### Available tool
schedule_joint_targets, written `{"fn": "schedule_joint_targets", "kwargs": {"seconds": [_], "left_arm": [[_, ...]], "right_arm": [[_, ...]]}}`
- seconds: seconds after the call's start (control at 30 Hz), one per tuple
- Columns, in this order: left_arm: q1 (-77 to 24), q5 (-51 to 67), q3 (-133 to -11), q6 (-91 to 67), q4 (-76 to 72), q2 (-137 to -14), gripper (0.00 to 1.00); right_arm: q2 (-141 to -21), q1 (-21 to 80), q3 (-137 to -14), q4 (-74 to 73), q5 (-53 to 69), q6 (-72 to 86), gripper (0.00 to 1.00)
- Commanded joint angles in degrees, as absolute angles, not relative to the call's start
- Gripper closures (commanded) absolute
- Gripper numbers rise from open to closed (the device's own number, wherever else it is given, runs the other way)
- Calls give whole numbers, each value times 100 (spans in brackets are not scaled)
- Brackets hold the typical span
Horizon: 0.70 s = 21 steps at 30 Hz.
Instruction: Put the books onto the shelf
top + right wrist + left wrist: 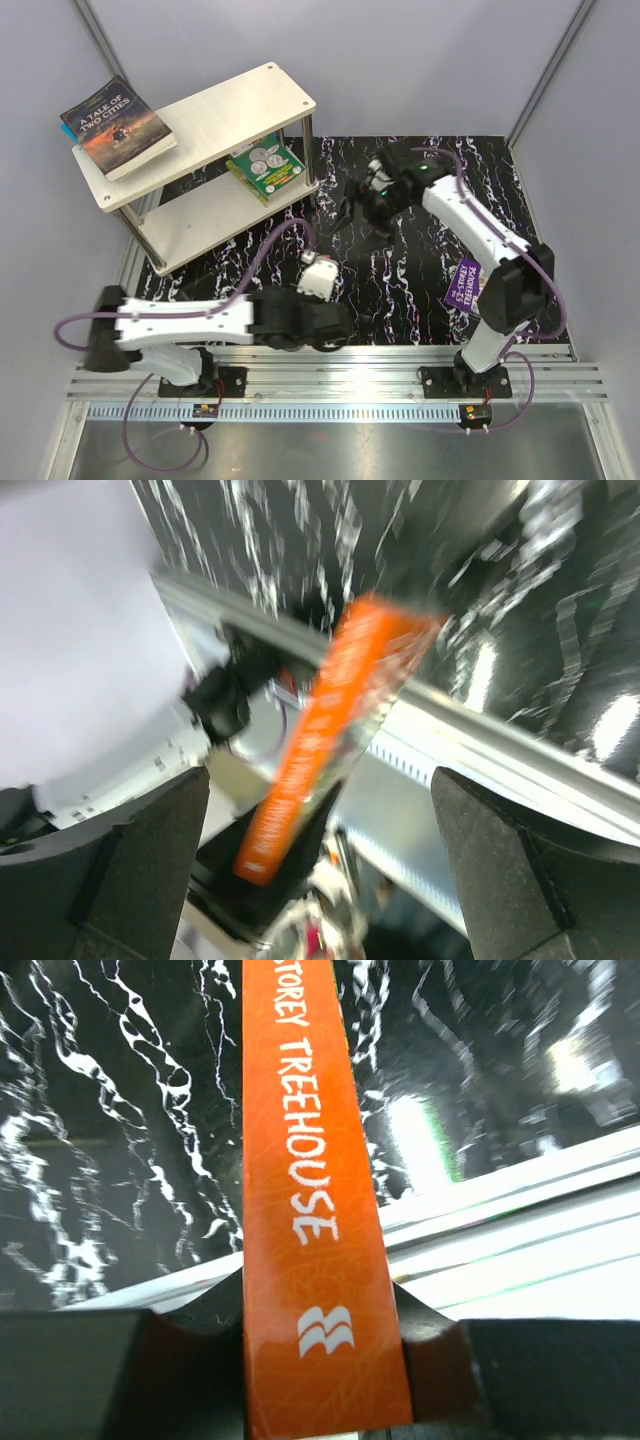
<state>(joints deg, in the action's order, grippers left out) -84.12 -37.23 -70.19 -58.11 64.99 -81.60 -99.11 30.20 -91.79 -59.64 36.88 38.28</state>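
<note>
Books sighted number four. Dark "A Tale of Two Cities" (118, 127) lies flat at the left end of the top board of the shelf (235, 100); a blue sliver shows under its left edge, nature not determinable. Green book (266, 167) lies flat on the lower board, at its right end, partly under the top board. Purple book (466, 284) lies on the black marbled table (400, 270) close to the right arm's base, partly hidden by that arm. Orange book (300, 1160), spine lettered "STOREY TREEHOUSE", is off the shelf and in the robot's keeping.

Left gripper (320, 1300): clenched on the orange book. One dark finger (110, 1370) presses each cover near the lower end, and the spine faces the wrist camera, running up and away from it.

Right gripper (320, 810): released. Its two fingers (110, 880) stand wide apart at the frame edges. The orange book appears beyond and between them, touching neither, with a black gripper clamped on its lower end. That view is blurred.

Overhead, the left arm lies low along the near edge of the table with its wrist turned toward the middle. The right arm reaches in over the table's centre, its head near the shelf's right-hand posts. The orange book cannot be made out in that view.
</note>
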Motion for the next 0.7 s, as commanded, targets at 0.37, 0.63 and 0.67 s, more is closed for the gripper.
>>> {"fn": "schedule_joint_targets", "kwargs": {"seconds": [0.37,0.63,0.67], "left_arm": [[-6882,-3041,-3175,-6547,425,-3545,100],[-6530,-3813,-1469,-7119,-3261,-3243,100],[-6530,-4015,-1329,-7180,-3530,-3321,100]], "right_arm": [[-8350,1863,-8148,-6030,3638,4043,0],[-8069,1863,-7726,-5907,3753,3972,0],[-8034,1872,-7699,-5871,3796,3999,0]]}}
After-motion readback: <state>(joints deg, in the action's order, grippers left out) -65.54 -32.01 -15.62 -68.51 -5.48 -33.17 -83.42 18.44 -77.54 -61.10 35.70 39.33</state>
